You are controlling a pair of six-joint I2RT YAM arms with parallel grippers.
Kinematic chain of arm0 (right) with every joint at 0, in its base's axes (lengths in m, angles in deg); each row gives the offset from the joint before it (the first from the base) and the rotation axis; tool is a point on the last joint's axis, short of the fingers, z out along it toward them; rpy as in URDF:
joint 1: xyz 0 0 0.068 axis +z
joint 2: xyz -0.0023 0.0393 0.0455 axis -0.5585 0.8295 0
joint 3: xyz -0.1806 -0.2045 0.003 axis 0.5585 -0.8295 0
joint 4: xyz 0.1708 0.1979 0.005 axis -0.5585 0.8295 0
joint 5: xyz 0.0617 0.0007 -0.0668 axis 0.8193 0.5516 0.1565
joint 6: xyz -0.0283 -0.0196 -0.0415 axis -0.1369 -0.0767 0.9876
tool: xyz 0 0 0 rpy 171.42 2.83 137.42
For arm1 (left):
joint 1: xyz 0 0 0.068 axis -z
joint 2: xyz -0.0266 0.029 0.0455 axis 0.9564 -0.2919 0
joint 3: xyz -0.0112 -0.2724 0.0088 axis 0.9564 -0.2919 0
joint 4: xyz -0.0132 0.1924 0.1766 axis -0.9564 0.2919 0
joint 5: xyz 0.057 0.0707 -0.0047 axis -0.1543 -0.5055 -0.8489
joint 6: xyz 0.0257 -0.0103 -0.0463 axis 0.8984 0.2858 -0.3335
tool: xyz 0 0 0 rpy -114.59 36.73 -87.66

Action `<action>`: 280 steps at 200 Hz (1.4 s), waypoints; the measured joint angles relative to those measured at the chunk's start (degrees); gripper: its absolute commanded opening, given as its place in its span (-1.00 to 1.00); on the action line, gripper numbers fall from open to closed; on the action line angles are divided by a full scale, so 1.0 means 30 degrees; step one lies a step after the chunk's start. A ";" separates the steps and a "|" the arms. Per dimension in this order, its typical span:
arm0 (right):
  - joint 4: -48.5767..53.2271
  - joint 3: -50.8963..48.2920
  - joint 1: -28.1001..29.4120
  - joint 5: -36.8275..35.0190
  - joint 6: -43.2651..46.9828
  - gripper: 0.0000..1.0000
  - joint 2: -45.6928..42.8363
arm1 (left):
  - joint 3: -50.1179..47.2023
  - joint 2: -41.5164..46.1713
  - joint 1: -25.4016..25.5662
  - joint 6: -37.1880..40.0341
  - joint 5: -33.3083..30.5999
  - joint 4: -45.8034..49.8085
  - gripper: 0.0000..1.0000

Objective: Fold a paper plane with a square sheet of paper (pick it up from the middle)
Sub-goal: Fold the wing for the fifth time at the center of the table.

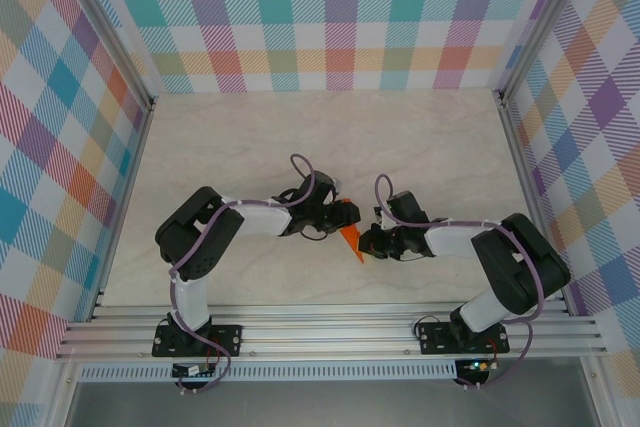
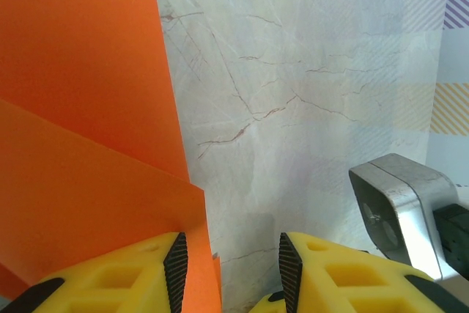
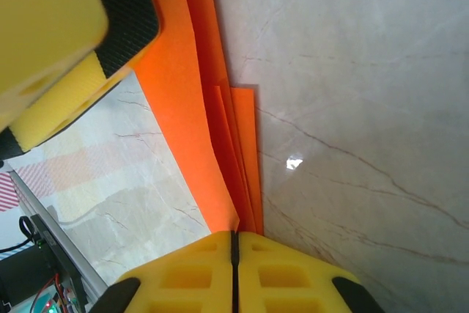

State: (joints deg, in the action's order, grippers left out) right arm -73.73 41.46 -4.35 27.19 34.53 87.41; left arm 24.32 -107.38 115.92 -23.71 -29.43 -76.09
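The right gripper (image 3: 234, 237) has its two yellow fingers pressed flat together, and the thin bright orange paper sheet (image 3: 187, 115) runs straight into the seam between them. It is pinched there at the narrow end where its folded layers meet. From that grip the paper fans away ahead of the fingers in several stacked edges, held up off the pale marble-patterned table (image 3: 352, 71). A yellow finger (image 3: 51, 34) with a black ribbed pad, belonging to the other arm, lies against the paper's far upper part. The left gripper (image 2: 233, 245) stands partly open, with bare table (image 2: 308, 71) visible between its pads. The bright orange paper sheet (image 2: 80, 108) lies to the left of the gap, and its straight creased edge drops down against the inner face of the left pad. A rounded silver metal housing (image 2: 399, 210) sits low to the right of this gripper. From above, the left gripper (image 1: 335, 215) and right gripper (image 1: 368, 240) meet near the table's middle, and a pointed tip of the paper (image 1: 349, 236) shows between them. Open tabletop (image 1: 300, 137) stretches beyond both grippers to the checked pastel walls (image 1: 330, 17). It also runs out to either side, ending behind them at the aluminium rails (image 1: 330, 332).
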 measured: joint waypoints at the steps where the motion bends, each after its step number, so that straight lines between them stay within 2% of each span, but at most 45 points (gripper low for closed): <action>1: 0.0007 0.0007 0.0000 0.0007 0.0007 -0.89 0.0007 | 0.0000 0.0000 0.0000 0.0000 0.0000 0.0000 -0.20; 47: -0.0692 0.0328 -0.0109 0.0984 -0.0576 -0.75 0.0903 | 0.0240 -0.0036 -0.0007 0.0211 -0.0095 0.0335 -0.22; 106: 0.0124 0.0328 -0.0109 0.0765 -0.0051 -0.57 0.0124 | 0.0248 -0.0233 -0.0080 0.0284 -0.0321 0.0656 -0.24; 155: 0.0882 0.0328 -0.0102 0.0845 0.0663 -0.60 -0.0051 | 0.0248 -0.0270 -0.0095 0.0291 -0.0313 0.0663 -0.24; 195: 0.1494 0.0335 -0.0102 0.0670 0.1049 -0.80 -0.0051 | 0.0262 -0.0284 -0.0095 0.0284 -0.0313 0.0670 -0.24; 280: 0.2397 0.0743 -0.0102 0.0634 0.1588 -0.70 0.0066 | 0.0262 -0.0299 -0.0095 0.0284 -0.0313 0.0692 -0.25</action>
State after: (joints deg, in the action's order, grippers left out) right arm -66.54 43.69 -4.65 29.09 39.29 87.60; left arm 25.10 -108.27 115.64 -22.86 -30.37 -74.01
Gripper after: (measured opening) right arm 0.151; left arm 0.379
